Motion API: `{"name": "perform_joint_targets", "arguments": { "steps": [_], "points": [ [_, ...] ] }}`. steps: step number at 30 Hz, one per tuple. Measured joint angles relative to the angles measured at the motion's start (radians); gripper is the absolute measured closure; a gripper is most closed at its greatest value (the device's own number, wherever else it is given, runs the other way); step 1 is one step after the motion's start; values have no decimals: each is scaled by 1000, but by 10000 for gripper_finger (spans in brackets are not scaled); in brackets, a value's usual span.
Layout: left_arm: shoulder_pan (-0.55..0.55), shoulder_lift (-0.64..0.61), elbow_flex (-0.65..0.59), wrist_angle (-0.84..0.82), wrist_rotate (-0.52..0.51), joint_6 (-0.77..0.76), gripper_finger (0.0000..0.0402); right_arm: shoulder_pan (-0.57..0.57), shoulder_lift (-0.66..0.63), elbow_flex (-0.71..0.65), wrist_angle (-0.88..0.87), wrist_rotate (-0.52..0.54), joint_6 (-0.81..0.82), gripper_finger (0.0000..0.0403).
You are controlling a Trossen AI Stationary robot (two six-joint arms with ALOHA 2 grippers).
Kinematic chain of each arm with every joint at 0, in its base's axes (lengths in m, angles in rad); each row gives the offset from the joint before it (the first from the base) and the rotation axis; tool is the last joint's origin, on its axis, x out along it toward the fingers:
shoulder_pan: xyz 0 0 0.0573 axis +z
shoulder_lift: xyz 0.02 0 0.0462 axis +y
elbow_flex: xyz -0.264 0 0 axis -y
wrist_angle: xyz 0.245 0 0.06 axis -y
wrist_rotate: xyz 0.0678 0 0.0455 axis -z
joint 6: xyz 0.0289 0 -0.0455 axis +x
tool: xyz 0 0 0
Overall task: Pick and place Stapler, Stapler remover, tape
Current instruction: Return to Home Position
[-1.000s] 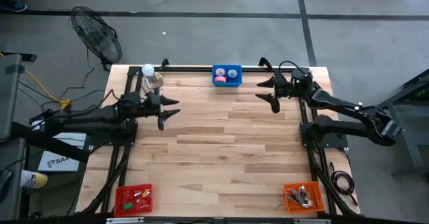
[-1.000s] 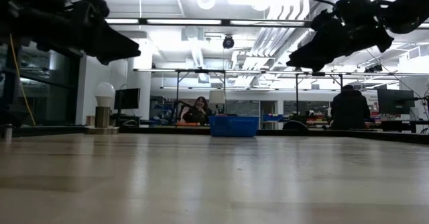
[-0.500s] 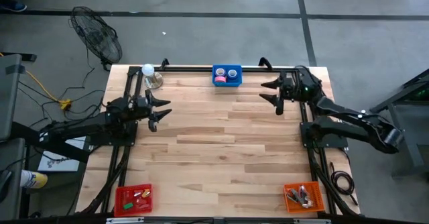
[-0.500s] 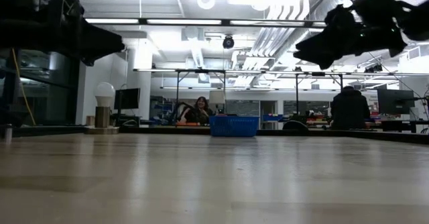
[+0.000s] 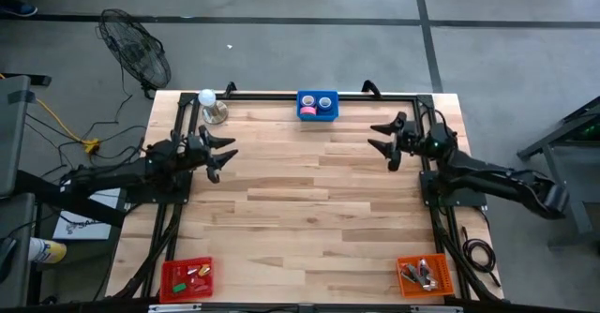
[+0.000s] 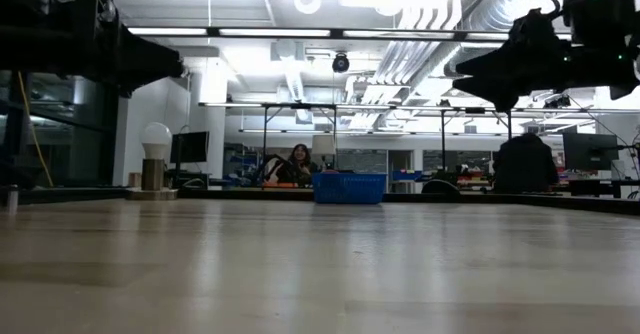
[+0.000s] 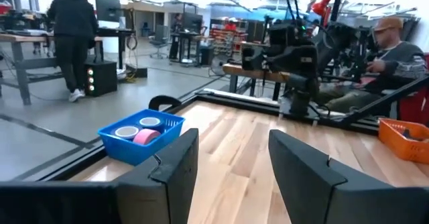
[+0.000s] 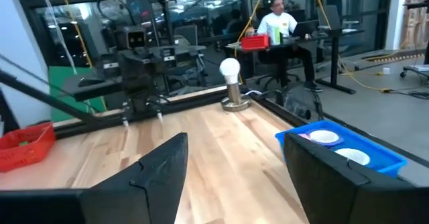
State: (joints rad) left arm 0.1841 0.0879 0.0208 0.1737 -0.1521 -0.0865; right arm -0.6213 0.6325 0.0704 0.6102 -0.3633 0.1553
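While both arms hang above the table (image 5: 309,201), left gripper (image 5: 223,158) (9 o'clock) and right gripper (image 5: 382,142) (3 o'clock) show fingers apart; tape (image 5: 307,112) lies in the blue bin (image 5: 299,102) at 12 o'clock, partly hidden by its wall.

Two matte black arms, dark throughout.
The left arm (image 5: 112,174) and right arm (image 5: 492,175) are slim black links with bulkier joints; the left gripper (image 5: 223,158) and right gripper (image 5: 380,144) each carry two broad, wedge-shaped dark fingers (image 7: 167,177).
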Motion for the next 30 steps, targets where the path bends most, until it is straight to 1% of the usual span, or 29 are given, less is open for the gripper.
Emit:
{"name": "perform_joint_targets", "arguments": {
  "steps": [3,5,7,8,10,15,18,21,23,26,30],
  "points": [
    [-53,0,-1,3,-58,3,223,121,-23,-16,0,113,-26,166],
    [-88,0,-1,1,-103,4,223,200,-40,-23,-2,209,-54,166],
    [-121,0,-1,-2,-156,11,223,253,-57,-30,-6,292,-56,166],
    [-137,0,-1,-5,-187,11,223,272,-67,-37,-4,309,-57,166],
    [-172,-1,-2,-11,-239,11,223,299,-91,-58,-4,318,-49,166],
    [-270,-4,-2,-33,-352,21,223,337,-173,-61,-125,382,-41,166],
    [-328,-27,4,-79,-436,5,223,338,-242,-61,-188,383,-41,166],
    [-392,-56,8,-127,-476,-19,223,338,-323,-61,-293,387,-35,166],
    [-432,-81,10,-140,-545,-21,223,338,-379,-61,-357,402,-33,166],
    [-484,-81,11,-150,-646,-23,223,337,-462,-61,-435,423,-30,166],
    [-536,-82,13,-166,-705,-28,223,337,-551,-61,-545,425,-29,166]
  ]
}}
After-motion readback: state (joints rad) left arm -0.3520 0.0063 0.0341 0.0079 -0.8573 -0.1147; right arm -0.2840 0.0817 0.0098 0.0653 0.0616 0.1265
